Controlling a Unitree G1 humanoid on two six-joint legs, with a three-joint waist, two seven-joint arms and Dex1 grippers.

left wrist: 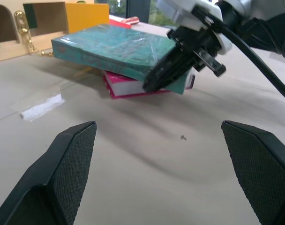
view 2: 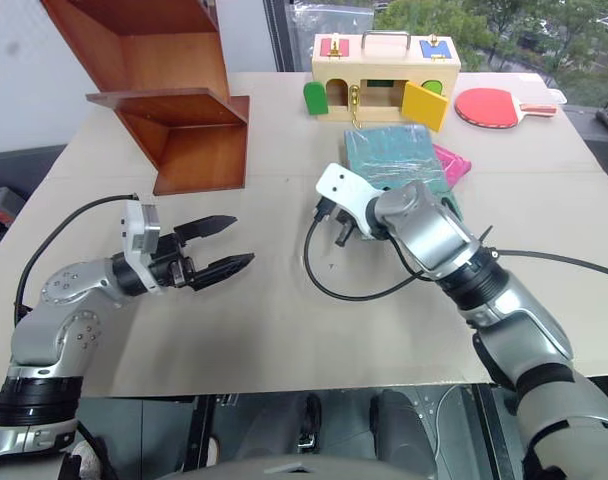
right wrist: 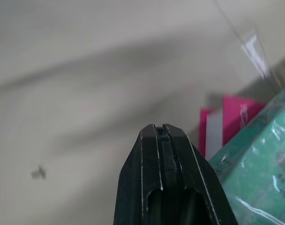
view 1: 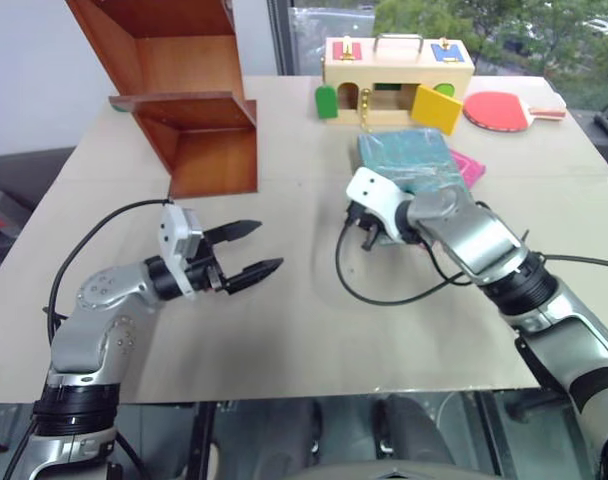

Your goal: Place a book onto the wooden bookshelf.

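The teal-green book (view 1: 404,160) lies on the table at the far right, resting on a pink book (left wrist: 133,86) with its near corner overhanging. My right gripper (view 1: 369,238) is shut with nothing in it, its tip (left wrist: 156,82) right at the book's near-left corner, above the tabletop. Whether it touches the book I cannot tell. In the right wrist view the shut fingers (right wrist: 161,140) point at the table beside the teal book (right wrist: 259,159). My left gripper (view 1: 256,252) hovers open and empty over the table's left middle, aimed toward the books. The wooden bookshelf (view 1: 184,120) stands at the far left.
A pale wooden box with coloured doors (view 1: 394,75) stands behind the books, and a red paddle (view 1: 499,110) lies to its right. A black cable (view 1: 384,290) loops from my right wrist over the table. A strip of tape (left wrist: 39,108) is stuck on the tabletop.
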